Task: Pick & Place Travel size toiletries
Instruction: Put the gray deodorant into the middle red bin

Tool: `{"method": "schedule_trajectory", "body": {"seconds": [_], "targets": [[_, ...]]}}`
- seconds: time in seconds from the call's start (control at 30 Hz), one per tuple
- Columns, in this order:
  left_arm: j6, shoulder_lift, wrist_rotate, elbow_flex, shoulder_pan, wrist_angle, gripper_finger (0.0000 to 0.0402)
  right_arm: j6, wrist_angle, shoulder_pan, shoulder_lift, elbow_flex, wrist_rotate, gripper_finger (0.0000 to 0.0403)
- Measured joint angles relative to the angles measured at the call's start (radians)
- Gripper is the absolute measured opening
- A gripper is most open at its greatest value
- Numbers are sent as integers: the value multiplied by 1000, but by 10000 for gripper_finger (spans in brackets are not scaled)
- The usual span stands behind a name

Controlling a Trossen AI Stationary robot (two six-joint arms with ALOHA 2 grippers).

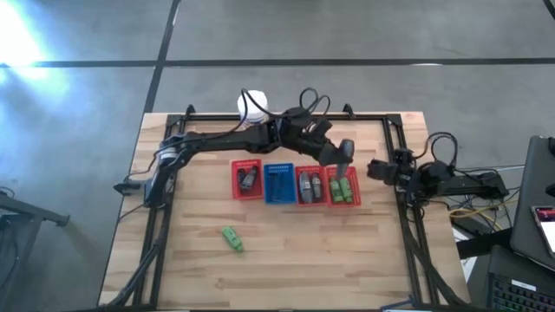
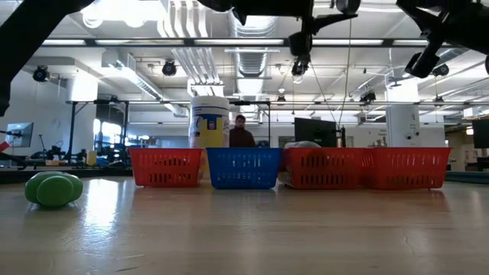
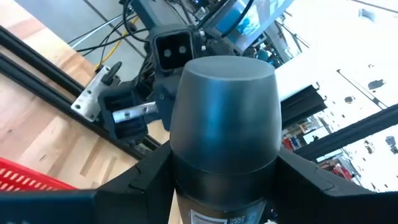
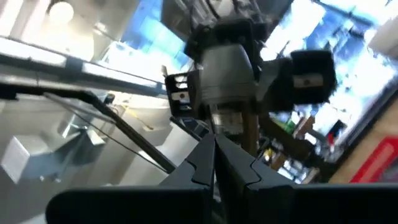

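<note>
Left hand (image 1: pixel 344 154) is clamped round a grey bottle (image 3: pixel 222 112), held in the air over the right-end red basket (image 1: pixel 344 202), which already has green tubes (image 1: pixel 342 188) in it. More toiletries sit in the other red baskets. One green tube (image 1: pixel 231 238) lies loose on the tabletop (image 1: pixel 303 260), left to do. Right hand (image 1: pixel 379 169) is moving at the right edge, closed, empty.

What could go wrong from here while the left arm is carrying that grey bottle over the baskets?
1. The left gripper holds the grey bottle above the rightmost red basket, which already holds green tubes; dropped there, it might land on them or bounce out.
2. The right gripper is moving, shut, close by; swinging further right risks contact.
3. A green bottle lies loose on the table.
</note>
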Motion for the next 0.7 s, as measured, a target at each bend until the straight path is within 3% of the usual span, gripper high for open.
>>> {"method": "schedule_trajectory", "body": {"seconds": [0.13, 0.27, 0.47, 0.7], "targets": [[12, 0, -2, 0, 8, 1, 212, 106, -104, 1, 85, -1, -4, 43], [24, 0, -3, 0, 13, -2, 212, 124, -43, 0, 200, 7, -5, 120], [40, 0, 0, -2, 16, -48, 212, -6, -120, 0, 341, 153, -3, 229], [49, 0, 0, -2, 16, -51, 212, -155, -317, 0, 514, 371, 0, 306]]}}
